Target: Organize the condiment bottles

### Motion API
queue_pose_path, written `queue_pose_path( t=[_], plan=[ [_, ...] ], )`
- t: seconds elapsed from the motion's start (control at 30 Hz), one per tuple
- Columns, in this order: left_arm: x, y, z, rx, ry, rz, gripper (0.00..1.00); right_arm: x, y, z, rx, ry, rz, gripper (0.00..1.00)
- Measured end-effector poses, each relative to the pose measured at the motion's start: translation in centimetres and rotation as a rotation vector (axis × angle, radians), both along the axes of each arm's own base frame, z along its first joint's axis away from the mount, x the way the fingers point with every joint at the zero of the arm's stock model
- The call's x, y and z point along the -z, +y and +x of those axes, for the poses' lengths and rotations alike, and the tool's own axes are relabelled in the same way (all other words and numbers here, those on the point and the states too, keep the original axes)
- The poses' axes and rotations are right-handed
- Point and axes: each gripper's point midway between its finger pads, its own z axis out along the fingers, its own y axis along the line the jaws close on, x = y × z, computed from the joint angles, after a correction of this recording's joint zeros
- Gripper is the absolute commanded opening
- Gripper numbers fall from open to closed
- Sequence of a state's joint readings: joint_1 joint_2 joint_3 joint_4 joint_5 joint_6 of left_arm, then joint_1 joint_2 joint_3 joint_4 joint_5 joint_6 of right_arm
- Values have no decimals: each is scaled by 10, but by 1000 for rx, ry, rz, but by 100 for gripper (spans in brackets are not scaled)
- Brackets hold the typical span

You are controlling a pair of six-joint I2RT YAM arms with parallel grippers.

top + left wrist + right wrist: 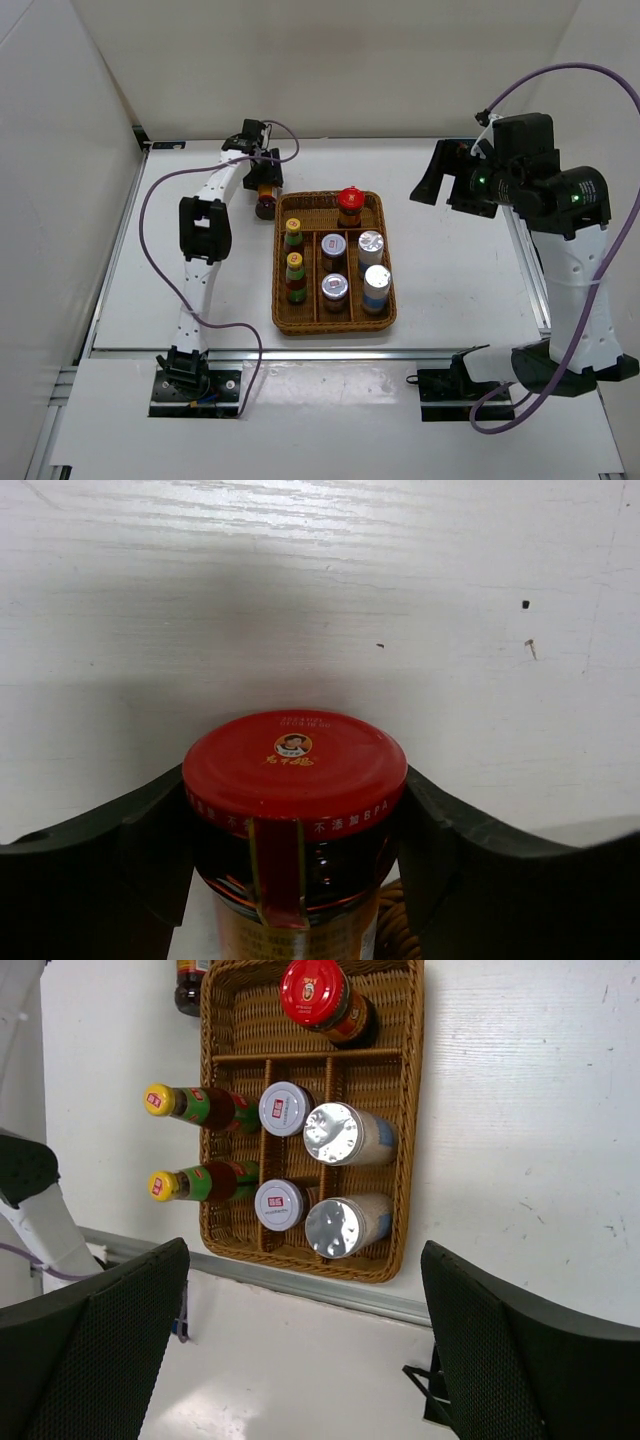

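A red-lidded jar (pixel 295 765) lies on its side on the table just outside the far left corner of the wicker tray (pixel 277 300). My left gripper (pixel 296 825) is shut on it, with both fingers (pixel 150 830) pressed against the lid's sides. In the top view this jar (pixel 266 206) sits under the left gripper (pixel 265 192). Inside the tray stand another red-lidded jar (pixel 349 205), two yellow-capped bottles (pixel 293 233), two white-lidded jars (pixel 333 247) and two silver-topped jars (pixel 371 244). My right gripper (pixel 305 1350) hangs open and empty, high above the table to the right of the tray (pixel 412 1140).
White walls close in the table at the left and the back. A metal rail (pixel 300 353) runs along the near edge. A purple cable (pixel 150 215) loops beside the left arm.
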State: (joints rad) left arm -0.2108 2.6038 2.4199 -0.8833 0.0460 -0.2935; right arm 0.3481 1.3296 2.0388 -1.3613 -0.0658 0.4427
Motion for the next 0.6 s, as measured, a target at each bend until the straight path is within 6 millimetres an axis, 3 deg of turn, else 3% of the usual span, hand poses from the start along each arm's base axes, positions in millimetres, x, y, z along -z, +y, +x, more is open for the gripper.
queue_pose_path(
  t=[0.07, 0.17, 0.37, 0.6],
  plan=[
    [-1, -1, 0, 5, -2, -3, 26, 1, 0, 0, 14, 9, 8, 100],
    [-3, -1, 2, 7, -5, -4, 11, 3, 0, 3, 26, 21, 9, 100],
    [-21, 5, 13, -13, -51, 14, 11, 9, 2, 7, 37, 47, 10, 100],
    [-78, 11, 27, -48, -174, 28, 11, 22, 4, 8, 33, 90, 1, 100]
  ],
)
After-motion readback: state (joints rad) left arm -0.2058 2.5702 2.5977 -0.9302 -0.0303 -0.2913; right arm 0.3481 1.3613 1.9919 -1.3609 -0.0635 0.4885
